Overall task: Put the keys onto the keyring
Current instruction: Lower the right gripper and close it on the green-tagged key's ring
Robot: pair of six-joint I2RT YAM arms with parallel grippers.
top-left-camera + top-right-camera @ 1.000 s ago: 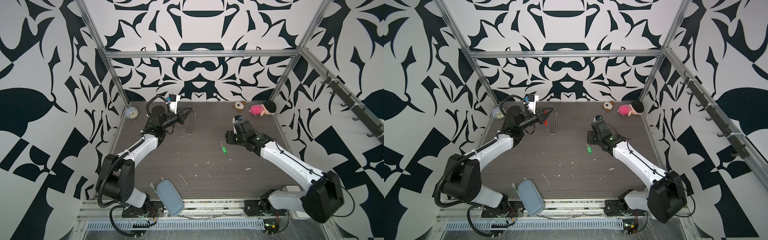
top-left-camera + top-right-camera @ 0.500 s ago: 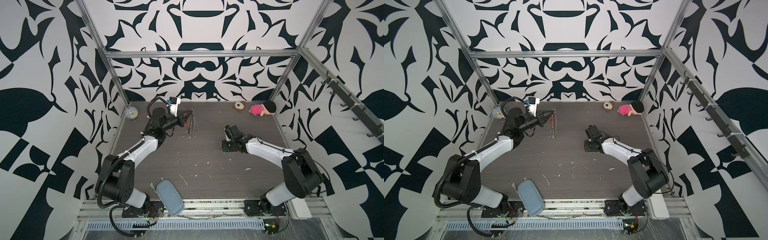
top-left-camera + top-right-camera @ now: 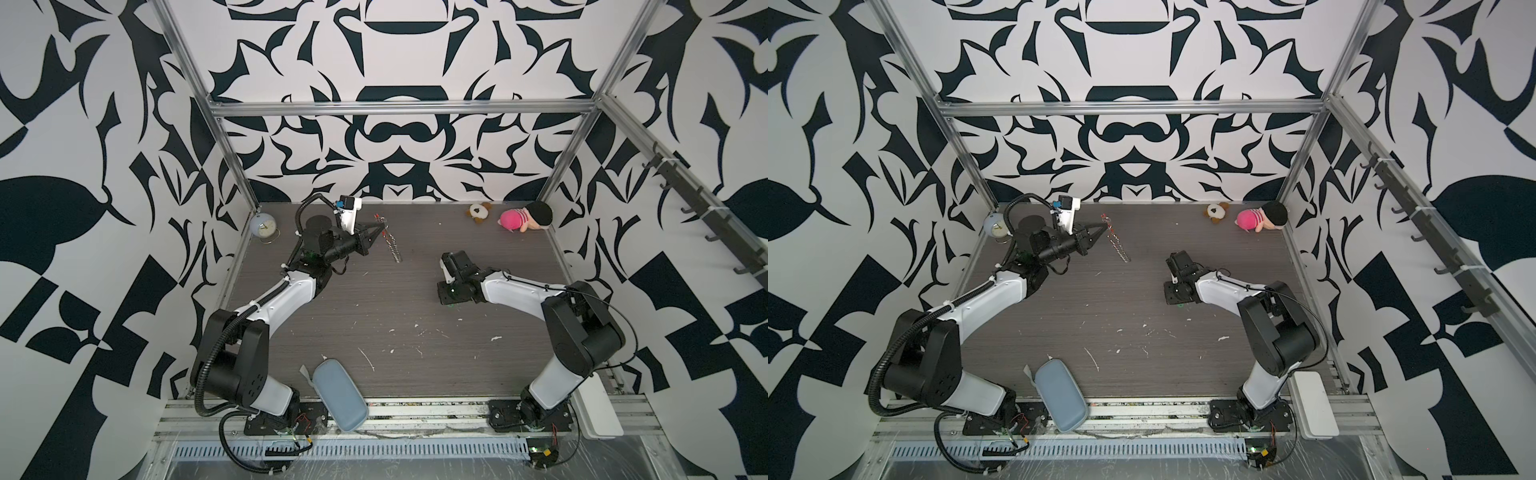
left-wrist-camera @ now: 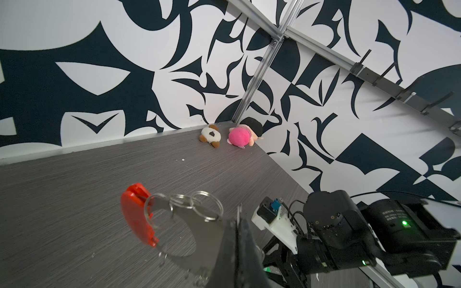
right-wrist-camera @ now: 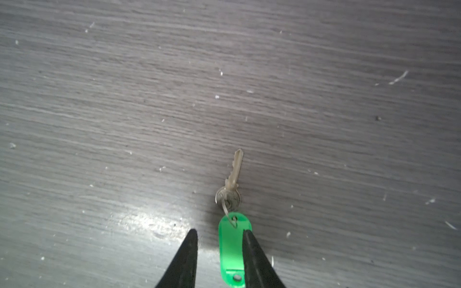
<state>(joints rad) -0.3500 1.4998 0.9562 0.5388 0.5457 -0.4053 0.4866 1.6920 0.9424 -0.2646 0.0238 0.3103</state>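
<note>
Small silver key on green plastic tag (image 5: 230, 239): between right gripper (image 5: 219, 233) fingers, not yet gripped.
Lies flat at 3 o'clock of table (image 3: 374, 324) centre, long axis along the fingers, blade pointing away; jaws narrow, straddling tag. Left gripper (image 3: 377, 229) pinches red-barred metal keyring (image 4: 136, 217) aloft, 11 o'clock from key; nothing between.

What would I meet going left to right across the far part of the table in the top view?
First the pale blue alarm clock → the keyring, hanging from the shut left gripper → the brown-and-white plush → the pink plush doll.
</note>
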